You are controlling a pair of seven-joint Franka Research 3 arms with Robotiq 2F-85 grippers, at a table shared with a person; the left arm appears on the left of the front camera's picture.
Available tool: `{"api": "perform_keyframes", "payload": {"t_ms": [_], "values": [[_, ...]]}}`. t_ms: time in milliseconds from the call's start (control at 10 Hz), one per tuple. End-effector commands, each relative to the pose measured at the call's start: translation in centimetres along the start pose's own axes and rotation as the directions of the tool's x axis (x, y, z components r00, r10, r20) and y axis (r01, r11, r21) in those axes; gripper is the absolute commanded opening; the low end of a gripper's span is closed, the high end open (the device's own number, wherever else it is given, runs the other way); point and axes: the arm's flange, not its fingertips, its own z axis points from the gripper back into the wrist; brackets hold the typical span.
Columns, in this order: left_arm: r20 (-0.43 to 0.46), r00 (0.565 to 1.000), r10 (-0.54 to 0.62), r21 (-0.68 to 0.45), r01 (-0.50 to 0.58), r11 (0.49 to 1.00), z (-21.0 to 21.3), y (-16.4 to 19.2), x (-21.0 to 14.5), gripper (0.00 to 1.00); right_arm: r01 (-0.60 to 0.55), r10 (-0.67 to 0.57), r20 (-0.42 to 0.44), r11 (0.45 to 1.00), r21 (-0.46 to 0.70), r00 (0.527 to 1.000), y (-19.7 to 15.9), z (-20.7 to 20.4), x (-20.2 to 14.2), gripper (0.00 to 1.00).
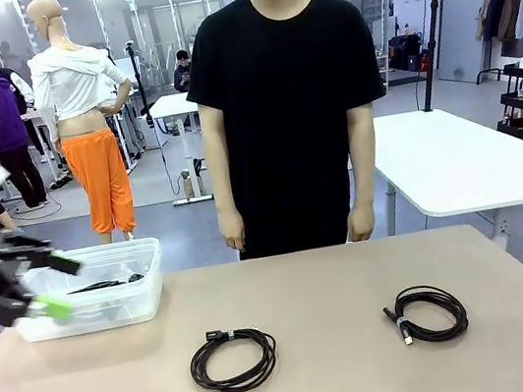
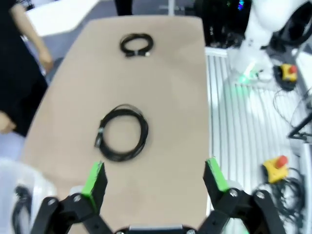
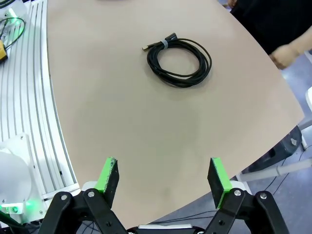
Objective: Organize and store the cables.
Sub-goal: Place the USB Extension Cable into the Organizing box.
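Two coiled black cables lie on the tan table (image 1: 321, 385): one left of centre (image 1: 233, 360), one to the right (image 1: 426, 313). A third cable (image 1: 106, 283) rests inside the clear bin (image 1: 145, 274) at the table's far left. My left gripper (image 1: 61, 283) hovers open at the bin's near side, nothing between its fingers. In the left wrist view this gripper (image 2: 155, 175) looks past the nearer coil (image 2: 122, 132) to the farther coil (image 2: 137, 45). My right gripper (image 3: 164, 176) hangs open above bare tabletop, well short of a coil (image 3: 179, 61).
A person in a black shirt (image 1: 282, 103) stands at the far edge, hands down; one hand (image 3: 287, 51) is beyond the table rim. The bin's corner (image 2: 14, 190) shows at lower left of the left wrist view. The right arm's white base (image 2: 258, 29) stands beside the table.
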Motion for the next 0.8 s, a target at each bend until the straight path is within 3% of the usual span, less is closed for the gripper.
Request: {"api": "perform_keyframes", "payload": {"t_ms": [0,300,400,700], "values": [[-0.079,0.984,-0.158,-0.006,0.158,0.987,-7.9,-2.4,1.3,1.0,0.017,-0.017,0.005,1.0,0.001,1.0,-0.2,0.1,0.2,0.92],[-0.13,0.973,-0.188,-0.107,0.175,0.979,-13.6,-3.7,0.9,1.0,0.017,-0.017,0.005,1.0,0.001,1.0,-0.2,0.1,0.2,0.92],[-0.115,0.976,-0.186,-0.101,0.175,0.979,-10.4,-3.2,4.6,1.0,0.017,-0.017,0.005,1.0,0.001,1.0,-0.2,0.1,0.2,0.92],[-0.115,0.976,-0.186,-0.101,0.175,0.979,-10.4,-3.2,4.6,1.0,0.017,-0.017,0.005,1.0,0.001,1.0,-0.2,0.1,0.2,0.92]]}}
